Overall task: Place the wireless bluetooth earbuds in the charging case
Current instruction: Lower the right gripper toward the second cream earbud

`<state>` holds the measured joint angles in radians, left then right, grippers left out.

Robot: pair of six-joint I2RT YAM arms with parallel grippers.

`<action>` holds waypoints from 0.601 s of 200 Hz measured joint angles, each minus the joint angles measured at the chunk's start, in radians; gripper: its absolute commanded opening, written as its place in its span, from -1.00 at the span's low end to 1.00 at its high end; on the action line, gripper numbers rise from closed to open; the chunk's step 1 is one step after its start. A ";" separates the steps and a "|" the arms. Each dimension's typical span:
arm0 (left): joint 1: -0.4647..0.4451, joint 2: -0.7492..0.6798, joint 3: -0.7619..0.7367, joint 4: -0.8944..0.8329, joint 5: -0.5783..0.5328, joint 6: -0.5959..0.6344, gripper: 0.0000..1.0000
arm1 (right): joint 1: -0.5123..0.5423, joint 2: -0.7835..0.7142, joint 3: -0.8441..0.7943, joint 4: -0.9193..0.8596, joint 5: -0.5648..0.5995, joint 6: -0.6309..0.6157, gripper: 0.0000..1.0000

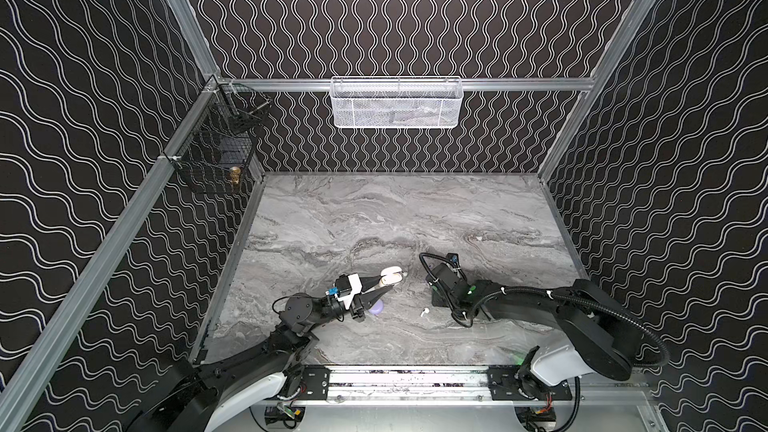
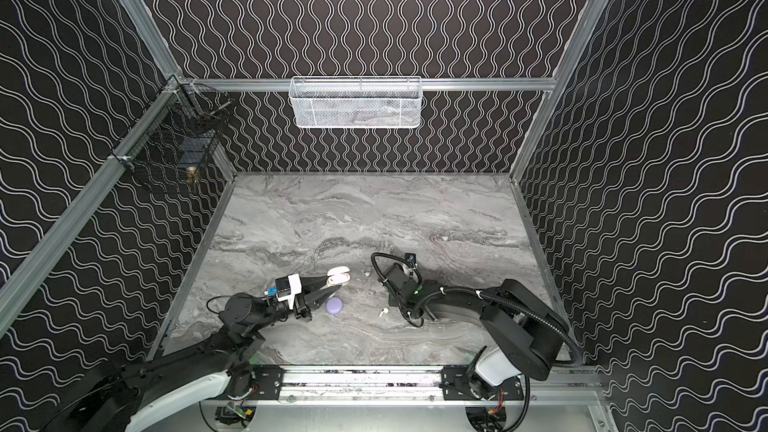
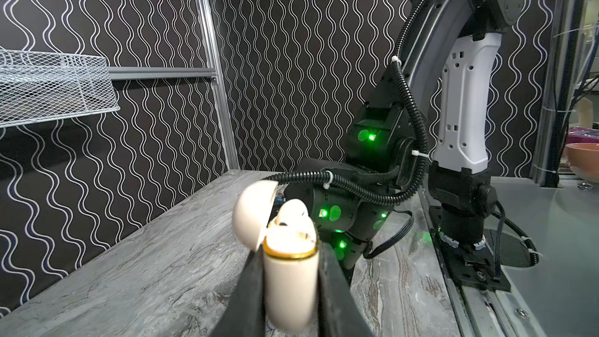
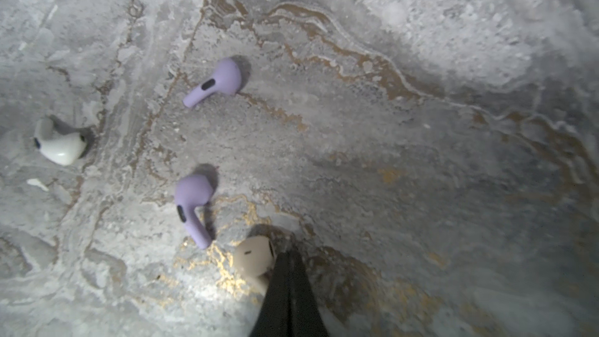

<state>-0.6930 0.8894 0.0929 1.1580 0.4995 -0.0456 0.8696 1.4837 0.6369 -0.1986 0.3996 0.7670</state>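
- Because the lid has to stay up for an earbud to go in, the left tool is clamped on the cream case, one black finger on each side, with its mouth facing up.
- The case is smooth and shaped like a pebble, with a thin gold ring round its mouth. Its lid hangs open like half an eggshell. One cream earbud sits in the case.
- A little way from the cream case, on the right arm's side, the right tool points down with its tips pressed together. They touch a second cream earbud on the tabletop. That looks like the next one to go in. The view is blurry, so I cannot tell if its stem is pinched.
- Close by lie two purple earbuds and a white earbud. Each has a round head and a short stem.
- A round purple case sits just beside the cream case, on the robot's side.
- The tabletop looks like grey marble with wavy lines.
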 measured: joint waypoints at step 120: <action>0.000 -0.017 0.000 0.000 0.003 0.000 -1.00 | 0.000 0.015 0.032 -0.085 -0.046 -0.028 -0.93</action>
<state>-0.6930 0.8722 0.0929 1.1584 0.5022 -0.0456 0.8696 1.4990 0.6689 -0.2840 0.3534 0.7391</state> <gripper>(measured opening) 0.211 0.049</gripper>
